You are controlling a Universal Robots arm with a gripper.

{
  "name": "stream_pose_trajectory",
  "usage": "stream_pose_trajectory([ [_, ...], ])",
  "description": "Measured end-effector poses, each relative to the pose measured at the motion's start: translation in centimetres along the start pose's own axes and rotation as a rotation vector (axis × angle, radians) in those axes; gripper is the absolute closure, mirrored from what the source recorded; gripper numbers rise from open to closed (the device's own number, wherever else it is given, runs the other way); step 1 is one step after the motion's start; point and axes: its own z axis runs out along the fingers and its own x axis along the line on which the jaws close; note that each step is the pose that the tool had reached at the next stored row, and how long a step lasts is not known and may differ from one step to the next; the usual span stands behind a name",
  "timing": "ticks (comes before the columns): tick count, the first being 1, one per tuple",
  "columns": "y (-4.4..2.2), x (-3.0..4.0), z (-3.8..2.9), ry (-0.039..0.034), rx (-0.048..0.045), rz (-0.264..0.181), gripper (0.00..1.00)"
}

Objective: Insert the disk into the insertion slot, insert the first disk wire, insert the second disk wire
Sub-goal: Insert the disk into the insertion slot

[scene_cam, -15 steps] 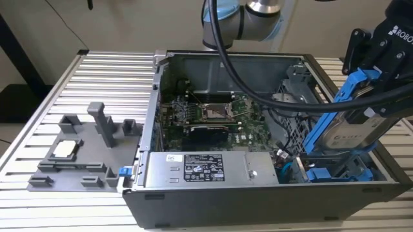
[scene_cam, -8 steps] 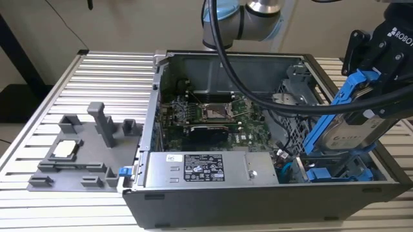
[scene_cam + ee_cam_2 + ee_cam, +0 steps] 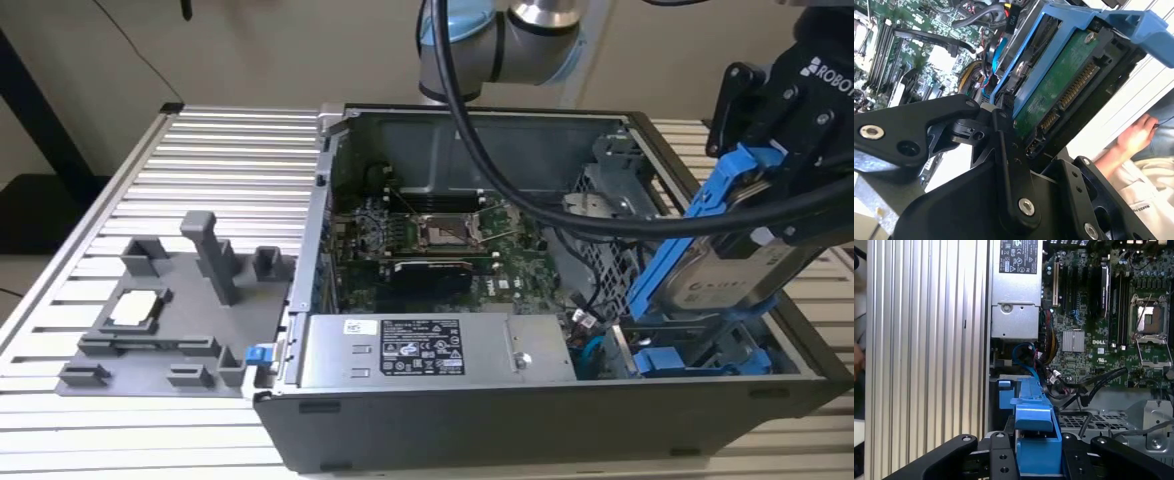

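Holds the disk (image 3: 727, 278) pinched by its blue frame (image 3: 667, 250) in the claw (image 3: 767, 185), tipped up over the insertion slot (image 3: 614, 270) at the exterior view's right end of the computer case (image 3: 534, 425), low end first, likely to slide in cleanly.

The claw (image 3: 778, 185) runs off the exterior view's right edge, and the disk (image 3: 722, 281) hides part of the insertion slot (image 3: 607, 260).
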Motion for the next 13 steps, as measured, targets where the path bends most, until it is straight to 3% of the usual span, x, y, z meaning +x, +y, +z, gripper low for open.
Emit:
stream_pose_trajectory([
  [5, -0.02, 0.08, 0.45, 0.0000, 0.0004, 0.000, 0.67],
  [13, -0.42, 0.93, 1.60, -0.0007, 0.0005, 0.000, 0.67],
])
